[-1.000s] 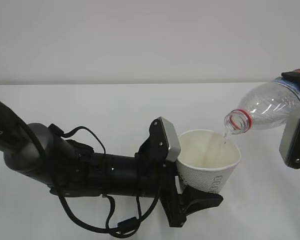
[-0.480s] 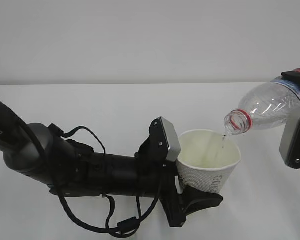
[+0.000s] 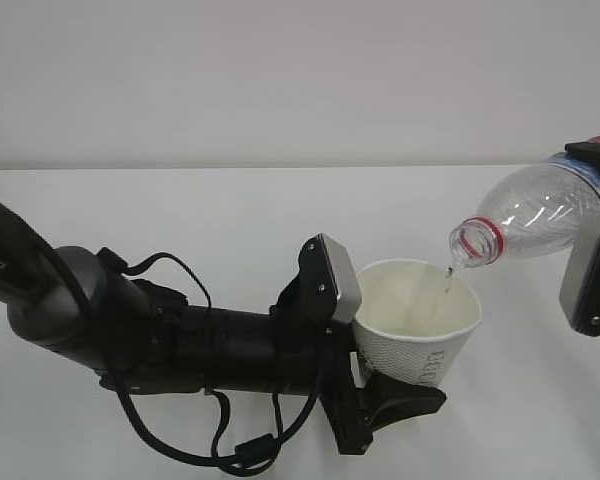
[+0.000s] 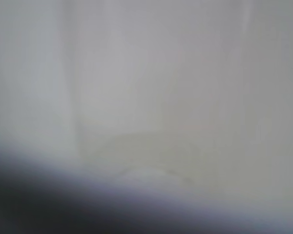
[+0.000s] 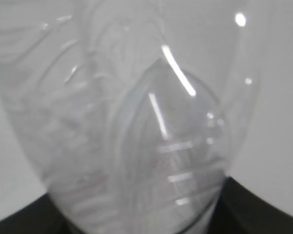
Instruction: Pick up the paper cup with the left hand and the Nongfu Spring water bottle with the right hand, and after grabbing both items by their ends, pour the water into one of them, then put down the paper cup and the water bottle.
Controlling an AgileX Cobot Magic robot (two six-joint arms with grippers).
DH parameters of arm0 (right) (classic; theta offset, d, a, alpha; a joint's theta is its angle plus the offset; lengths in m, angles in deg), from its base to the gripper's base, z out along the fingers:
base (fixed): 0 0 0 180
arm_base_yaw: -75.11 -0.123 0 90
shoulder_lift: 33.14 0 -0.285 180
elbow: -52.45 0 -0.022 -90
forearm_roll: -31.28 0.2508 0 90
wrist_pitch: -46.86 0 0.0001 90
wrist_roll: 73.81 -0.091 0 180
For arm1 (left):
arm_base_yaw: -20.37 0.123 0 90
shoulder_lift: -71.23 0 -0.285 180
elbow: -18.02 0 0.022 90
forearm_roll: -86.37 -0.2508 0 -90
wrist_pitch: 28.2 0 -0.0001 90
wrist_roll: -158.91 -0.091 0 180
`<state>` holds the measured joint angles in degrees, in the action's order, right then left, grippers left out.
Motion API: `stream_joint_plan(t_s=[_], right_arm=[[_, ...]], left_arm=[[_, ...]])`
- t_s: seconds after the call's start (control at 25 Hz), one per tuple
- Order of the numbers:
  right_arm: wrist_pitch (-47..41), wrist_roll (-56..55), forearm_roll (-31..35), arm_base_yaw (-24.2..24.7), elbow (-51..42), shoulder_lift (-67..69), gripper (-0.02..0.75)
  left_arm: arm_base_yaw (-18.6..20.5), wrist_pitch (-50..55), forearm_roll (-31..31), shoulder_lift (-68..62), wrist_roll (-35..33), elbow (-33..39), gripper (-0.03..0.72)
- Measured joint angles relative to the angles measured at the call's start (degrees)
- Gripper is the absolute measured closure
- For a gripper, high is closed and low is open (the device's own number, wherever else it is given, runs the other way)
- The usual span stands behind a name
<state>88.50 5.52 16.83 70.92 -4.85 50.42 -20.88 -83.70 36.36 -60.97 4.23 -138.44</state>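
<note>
The white paper cup (image 3: 420, 335) stands upright, clamped low on its side between the grey-plated finger and the black lower finger of my left gripper (image 3: 378, 345). Up close in the left wrist view there is a blurred white cup wall (image 4: 151, 97) and a dark blurred shape across the bottom. My right gripper (image 3: 594, 215) is shut on the rear of the clear Nongfu Spring water bottle (image 3: 535, 220). The bottle is tipped down to the left, and its red-ringed mouth hangs over the cup's far rim. A thin stream of water (image 3: 448, 283) falls into the cup. The bottle's ribbed body (image 5: 136, 122) fills the right wrist view.
The white table (image 3: 230, 220) stretches behind and to the left, backed by a plain grey wall. My left arm (image 3: 130, 330), with its looped cables, lies across the lower left of the table.
</note>
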Motion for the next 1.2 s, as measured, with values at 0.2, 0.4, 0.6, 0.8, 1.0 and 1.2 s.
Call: stream_joint_plan(t_s=[0.2, 0.4, 0.6, 0.8, 1.0, 1.2], right_arm=[[0.0, 0.1, 0.0, 0.0, 0.0, 0.0, 0.332], [0.1, 0.1, 0.1, 0.0, 0.0, 0.0, 0.332], [0.1, 0.2, 0.1, 0.0, 0.0, 0.0, 0.332], [0.1, 0.2, 0.2, 0.0, 0.0, 0.0, 0.332], [0.1, 0.2, 0.2, 0.0, 0.0, 0.0, 0.332], [0.2, 0.2, 0.2, 0.0, 0.0, 0.0, 0.332]], left_arm=[[0.0, 0.0, 0.0, 0.0, 0.0, 0.0, 0.176], [0.0, 0.0, 0.0, 0.0, 0.0, 0.0, 0.176], [0.0, 0.0, 0.0, 0.0, 0.0, 0.0, 0.176], [0.0, 0.0, 0.0, 0.0, 0.0, 0.0, 0.176], [0.0, 0.0, 0.0, 0.0, 0.0, 0.0, 0.176], [0.0, 0.0, 0.0, 0.0, 0.0, 0.0, 0.176]])
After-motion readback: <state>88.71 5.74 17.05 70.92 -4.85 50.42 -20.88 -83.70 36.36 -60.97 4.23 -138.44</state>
